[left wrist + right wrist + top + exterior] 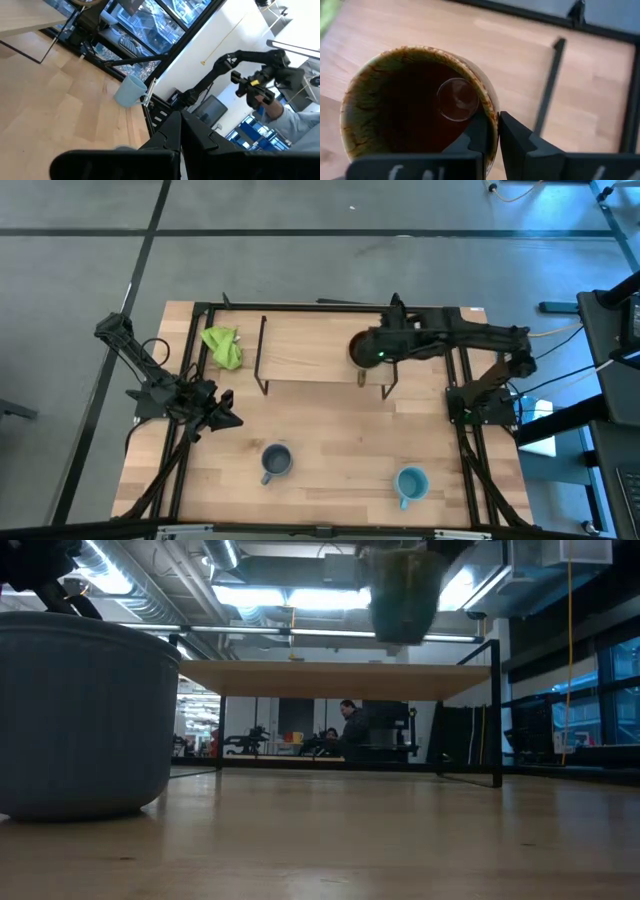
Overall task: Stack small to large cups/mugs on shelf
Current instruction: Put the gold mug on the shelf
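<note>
The brown-olive mug (415,105), dark inside, hangs in my right gripper (493,119) over the right part of the shelf (310,350), a light-wood board on black wire legs. In the low view the mug (405,590) is a little above the board (330,680). The grey-blue mug (275,462) and the sky-blue mug (411,483) stand on their bases on the table near its front edge. My left gripper (225,415) is shut and empty at the table's left, clear of the mugs. My right gripper holds the brown-olive mug by its rim wall (489,102), one finger (475,132) inside the mug and one (520,135) outside. The fingers come from above, pointing down. The mug is upright, mouth up, lifted clear of the shelf board.
A green cloth (223,347) lies on the table by the shelf's left end. Black frame bars run along the table's left and right sides. A person (295,115) shows in the room beyond the table.
</note>
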`<state>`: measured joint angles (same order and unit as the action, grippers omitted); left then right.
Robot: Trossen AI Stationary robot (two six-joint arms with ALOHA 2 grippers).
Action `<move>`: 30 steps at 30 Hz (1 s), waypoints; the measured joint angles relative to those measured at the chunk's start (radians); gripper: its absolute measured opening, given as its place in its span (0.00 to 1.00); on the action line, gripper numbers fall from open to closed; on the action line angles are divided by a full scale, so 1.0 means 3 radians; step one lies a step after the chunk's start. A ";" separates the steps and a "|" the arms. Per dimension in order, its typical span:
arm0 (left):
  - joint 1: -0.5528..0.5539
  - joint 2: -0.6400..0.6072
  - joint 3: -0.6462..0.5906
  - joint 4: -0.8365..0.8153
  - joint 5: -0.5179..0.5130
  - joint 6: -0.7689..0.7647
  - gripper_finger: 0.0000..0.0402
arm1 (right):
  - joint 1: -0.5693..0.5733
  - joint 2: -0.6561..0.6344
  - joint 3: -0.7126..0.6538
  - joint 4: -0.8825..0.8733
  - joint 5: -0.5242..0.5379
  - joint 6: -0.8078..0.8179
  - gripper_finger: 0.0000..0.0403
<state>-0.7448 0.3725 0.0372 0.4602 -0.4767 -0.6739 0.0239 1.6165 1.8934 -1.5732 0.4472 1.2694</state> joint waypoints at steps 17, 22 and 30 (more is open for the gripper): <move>0.0112 0.0000 0.0000 -0.0010 -0.0012 -0.0024 0.01 | -0.0242 -0.0132 -0.0296 0.0014 -0.0250 -0.0244 0.10; 0.0114 0.0001 0.0000 -0.0011 -0.0011 -0.0089 0.01 | -0.0348 -0.0076 -0.0206 0.0030 -0.0272 -0.0420 0.10; 0.0114 0.0000 0.0000 -0.0011 -0.0011 -0.0105 0.01 | -0.0479 0.0032 -0.0203 0.0196 -0.0456 -0.0658 0.10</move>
<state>-0.7105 0.3726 0.0372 0.4570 -0.4801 -0.7054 -0.1197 1.6261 1.8324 -1.5144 0.3102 1.0718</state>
